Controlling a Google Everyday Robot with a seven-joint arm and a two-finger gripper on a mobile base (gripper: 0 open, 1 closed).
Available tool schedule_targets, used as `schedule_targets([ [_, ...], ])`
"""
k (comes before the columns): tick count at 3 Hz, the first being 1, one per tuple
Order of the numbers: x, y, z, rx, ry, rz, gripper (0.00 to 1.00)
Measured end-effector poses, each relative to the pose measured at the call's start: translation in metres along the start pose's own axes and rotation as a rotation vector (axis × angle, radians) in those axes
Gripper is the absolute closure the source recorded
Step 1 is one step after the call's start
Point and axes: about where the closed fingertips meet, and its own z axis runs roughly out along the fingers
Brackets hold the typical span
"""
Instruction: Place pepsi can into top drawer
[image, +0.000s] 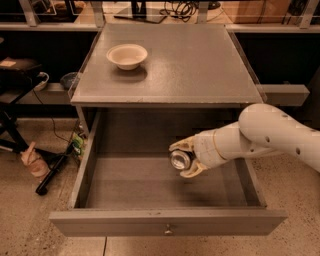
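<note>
The top drawer (150, 222) stands pulled out wide below the grey cabinet top, its flat front panel carrying a small round knob (168, 230). Over the right half of the drawer's inside, my gripper (182, 159) reaches in from the right on a white arm. Its pale fingers are opening around the pepsi can (180, 159), which lies on its side with a silver end facing the camera. The can's dark body is mostly hidden behind that end and the fingers. Whether the can touches the drawer floor cannot be told.
A white bowl (127, 55) sits at the back left of the cabinet top (200, 65). On the floor to the left lie cables, a dark stand leg (50, 175) and a small pale object (31, 161). A shelf edge (285, 92) runs behind on the right.
</note>
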Motion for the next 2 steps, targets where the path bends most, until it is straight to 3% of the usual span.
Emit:
schedule_targets([
  [1, 0.0062, -0.0064, -0.0006, 0.002, 0.013, 0.003, 0.00],
  [2, 0.0062, -0.0064, -0.0006, 0.002, 0.013, 0.003, 0.00],
])
